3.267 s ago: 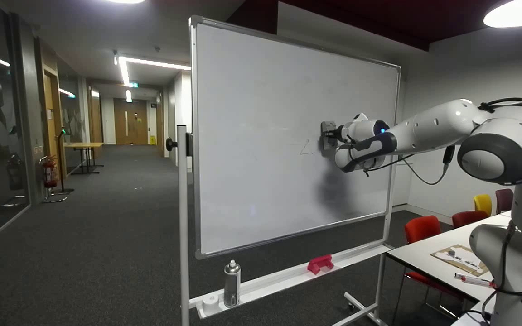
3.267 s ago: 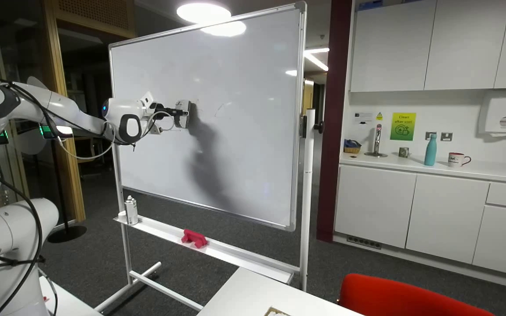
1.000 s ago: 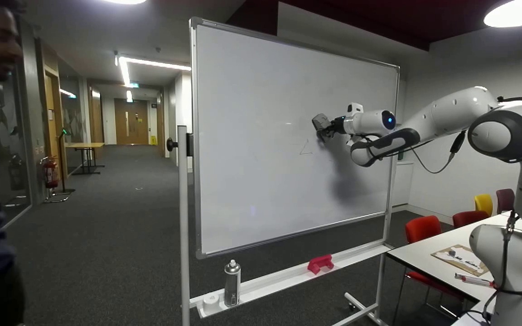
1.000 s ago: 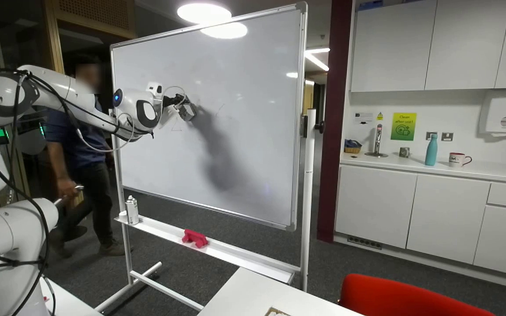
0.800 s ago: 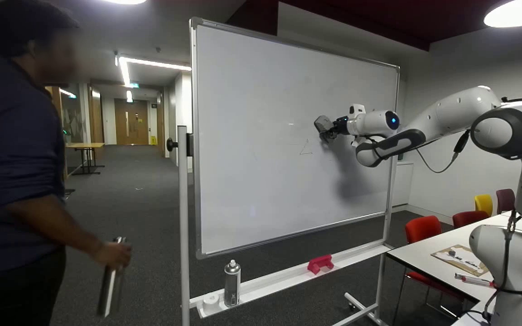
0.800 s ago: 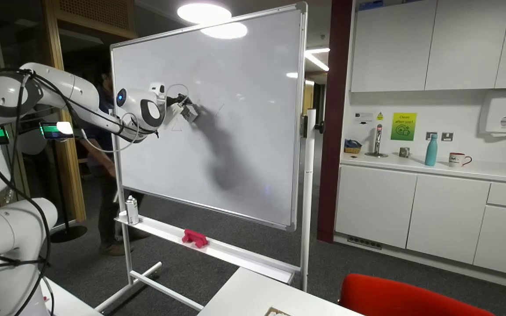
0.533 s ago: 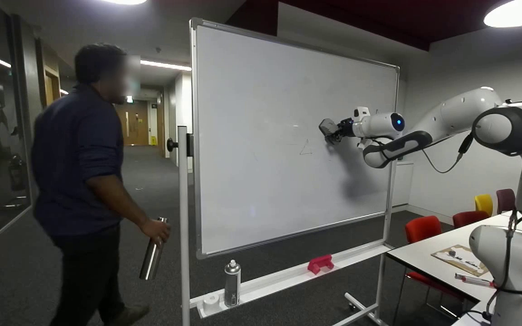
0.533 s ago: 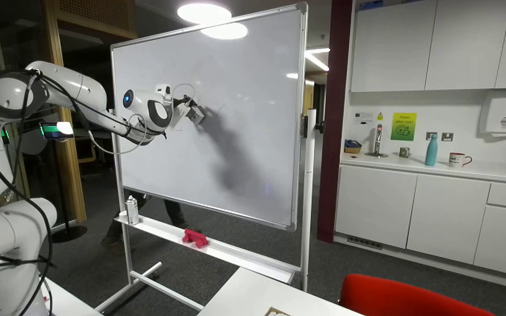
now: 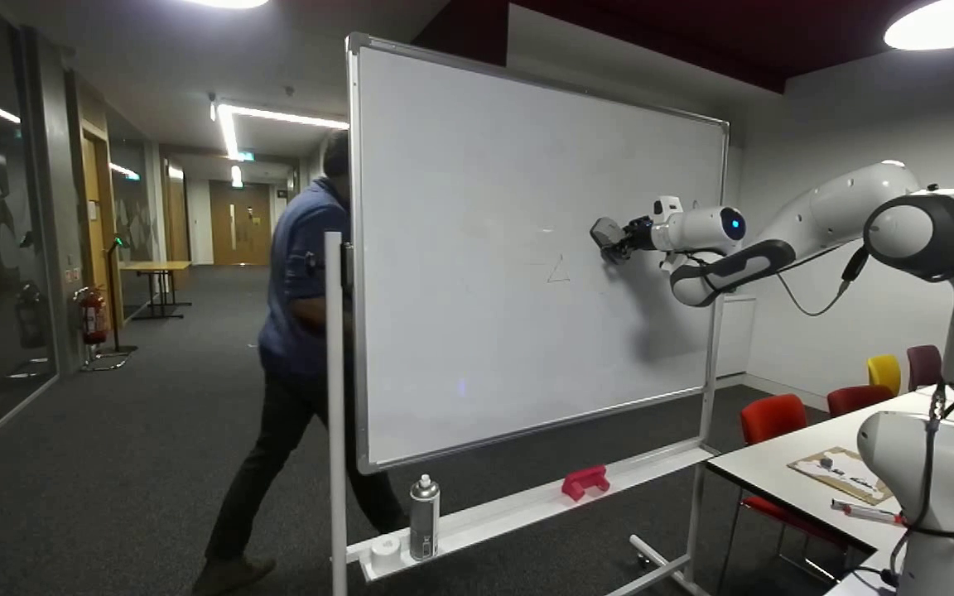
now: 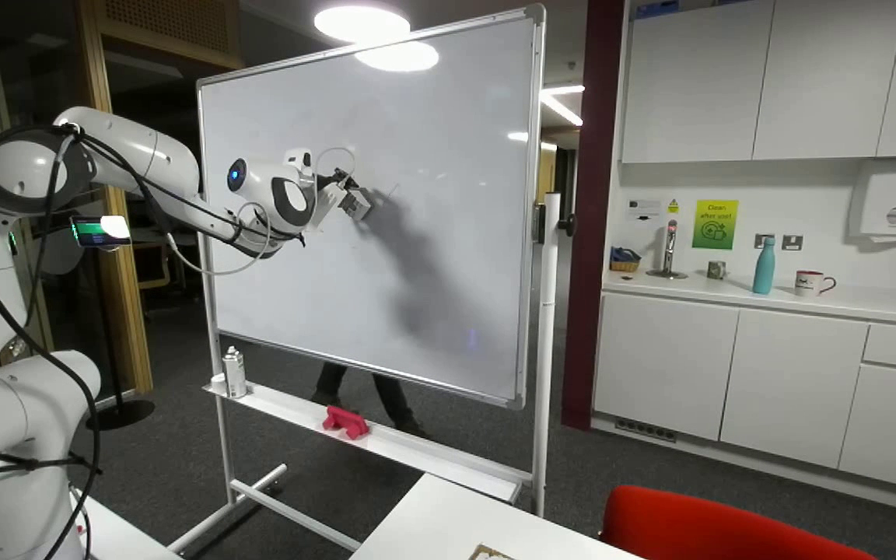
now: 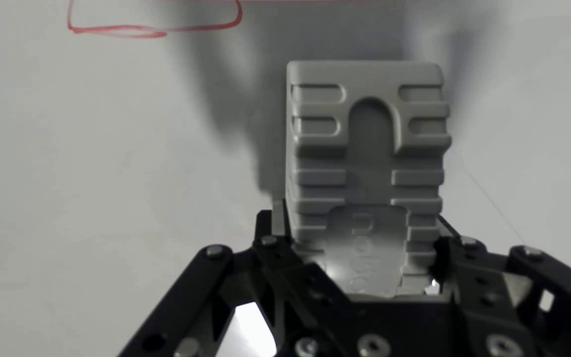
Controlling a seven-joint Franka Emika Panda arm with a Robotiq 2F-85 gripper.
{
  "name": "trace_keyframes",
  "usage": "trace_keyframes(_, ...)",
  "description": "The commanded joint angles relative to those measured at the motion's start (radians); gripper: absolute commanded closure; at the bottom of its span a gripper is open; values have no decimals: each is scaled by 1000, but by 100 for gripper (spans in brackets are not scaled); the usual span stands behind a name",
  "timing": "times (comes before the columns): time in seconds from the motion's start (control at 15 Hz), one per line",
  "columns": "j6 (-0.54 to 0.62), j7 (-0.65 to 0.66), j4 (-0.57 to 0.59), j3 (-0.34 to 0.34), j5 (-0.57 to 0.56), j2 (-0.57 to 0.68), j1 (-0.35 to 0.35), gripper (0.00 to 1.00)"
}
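In the wrist view, left to right: one finger, the eraser, the other finger. The gripper pinches the eraser's sides; its far end juts past the tips. In both exterior views it is near the whiteboard's middle, well inside every edge.

Bent arm aloft, pincer clamped in grip.

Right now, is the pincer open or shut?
The pincer is shut on the eraser: in the wrist view, black fingers clasp it from both sides.
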Motion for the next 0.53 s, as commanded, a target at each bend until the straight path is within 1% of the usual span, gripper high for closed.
trace_keyframes(0.0, 0, -4, 2, 2, 3, 2, 2, 65)
trace_keyframes(0.47, -1, 43, 57, -25, 14, 26, 16, 65)
